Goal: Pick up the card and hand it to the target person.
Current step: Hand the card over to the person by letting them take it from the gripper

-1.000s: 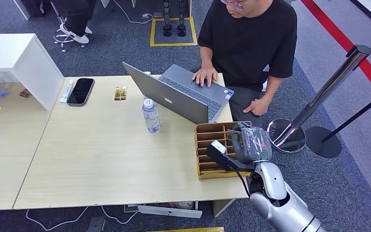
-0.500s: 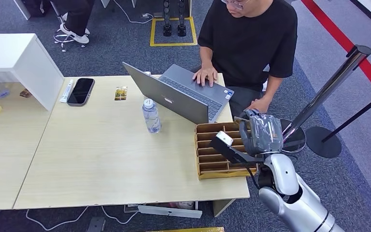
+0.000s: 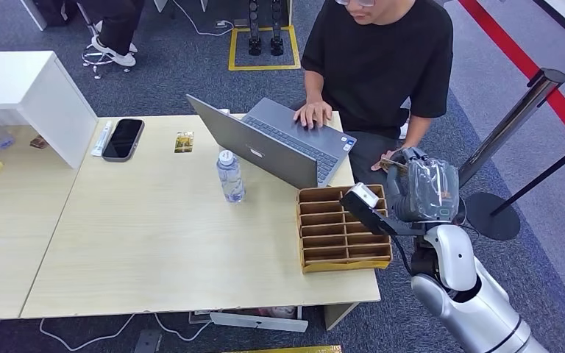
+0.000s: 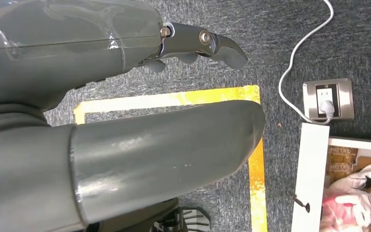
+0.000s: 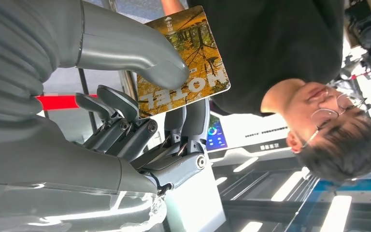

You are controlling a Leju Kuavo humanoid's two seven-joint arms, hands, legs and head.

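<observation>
Beside the desk [image 3: 154, 243], the right robot hand [image 3: 421, 187] pinches the card [image 5: 186, 60]; handover seems next, needing the person's hand [image 3: 384, 159].

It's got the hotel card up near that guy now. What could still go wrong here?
The card is only pinched at one edge by the right robot hand, so it could slip and fall to the floor. The person is looking at the laptop, one hand typing, and may not take it. The person's other hand is very close to the robot hand, so a bump is possible.
</observation>
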